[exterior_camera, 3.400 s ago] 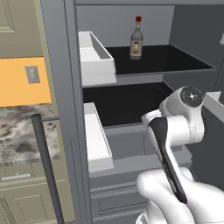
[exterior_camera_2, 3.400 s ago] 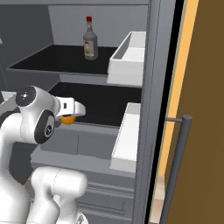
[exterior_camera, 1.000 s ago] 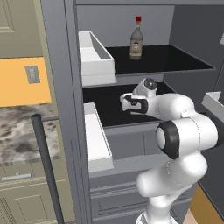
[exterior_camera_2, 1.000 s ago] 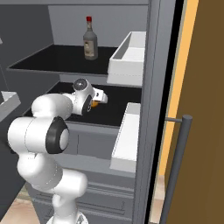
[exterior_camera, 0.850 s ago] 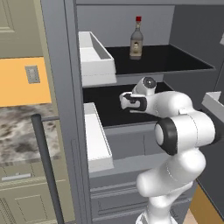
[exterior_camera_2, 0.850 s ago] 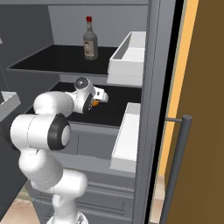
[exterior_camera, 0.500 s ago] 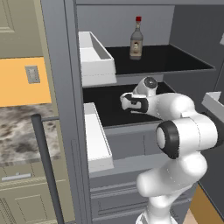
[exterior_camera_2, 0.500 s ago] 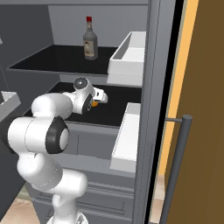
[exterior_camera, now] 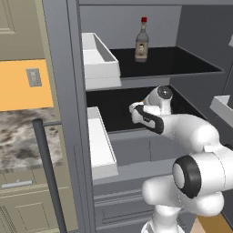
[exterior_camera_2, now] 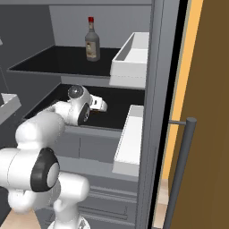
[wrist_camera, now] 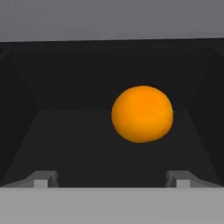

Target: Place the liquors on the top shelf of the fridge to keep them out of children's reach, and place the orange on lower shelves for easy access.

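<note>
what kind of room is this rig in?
Most likely a kitchen, a rendered one. An open grey fridge with black shelves holds a liquor bottle and an orange, and beige cupboards stand over a marbled counter beside it.

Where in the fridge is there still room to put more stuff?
The top shelf is bare to the right of the lone liquor bottle. The lower shelf is busier: the open gripper and the orange take its middle.
</note>
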